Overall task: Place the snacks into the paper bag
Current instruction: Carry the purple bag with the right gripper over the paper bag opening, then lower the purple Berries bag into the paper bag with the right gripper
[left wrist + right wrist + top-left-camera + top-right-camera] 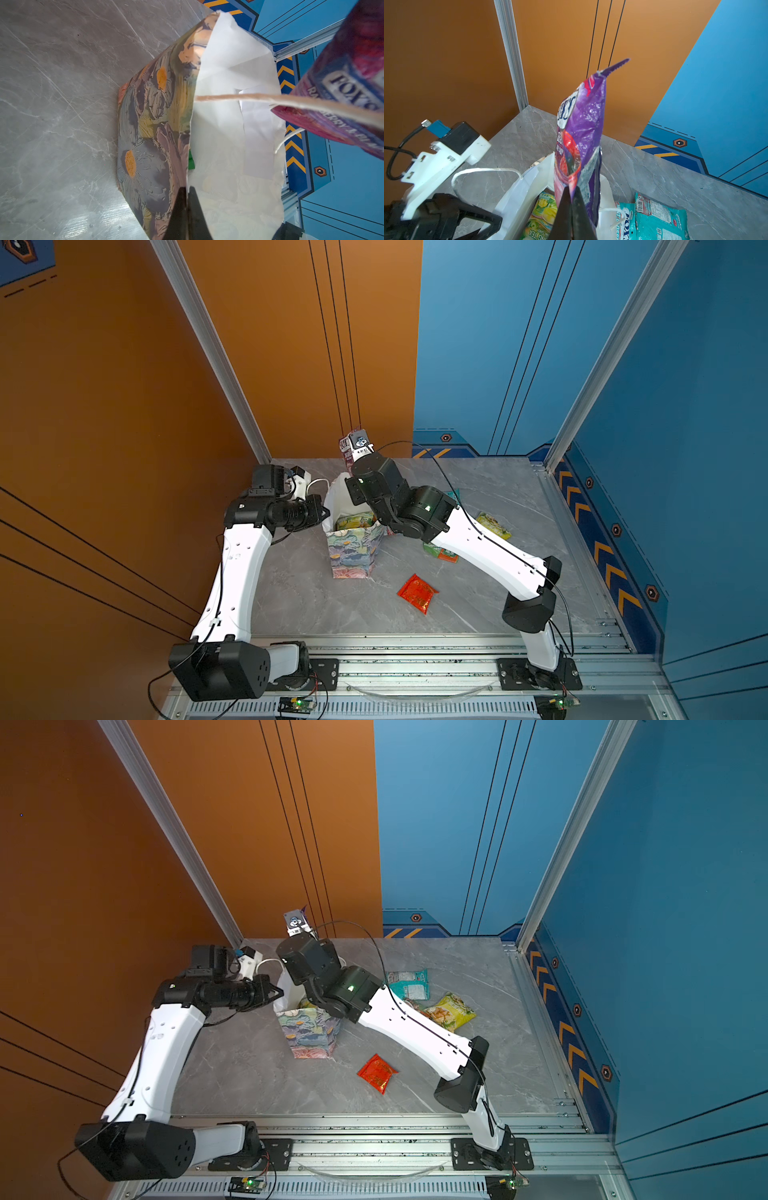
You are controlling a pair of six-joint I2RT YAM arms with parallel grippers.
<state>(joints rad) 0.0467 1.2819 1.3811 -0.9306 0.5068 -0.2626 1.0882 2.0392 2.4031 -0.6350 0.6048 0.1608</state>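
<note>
Grey marble tabletop (pixel 498 493), orange wall (pixel 104 385)

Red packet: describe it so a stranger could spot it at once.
On the grey table, find the upright floral bag. The red packet lies alone, right of the bag's foot, toward the table's near edge. It is the only all-red one; the teal packet and yellow packet lie farther back.

Purple packet (pixel 583 124) over paper bag (pixel 353 551) mouth; bare table (pixel 316 605) in front.

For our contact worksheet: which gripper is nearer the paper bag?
Left. The left gripper pinches the paper bag rim; the right gripper holds a purple packet above it.
</note>
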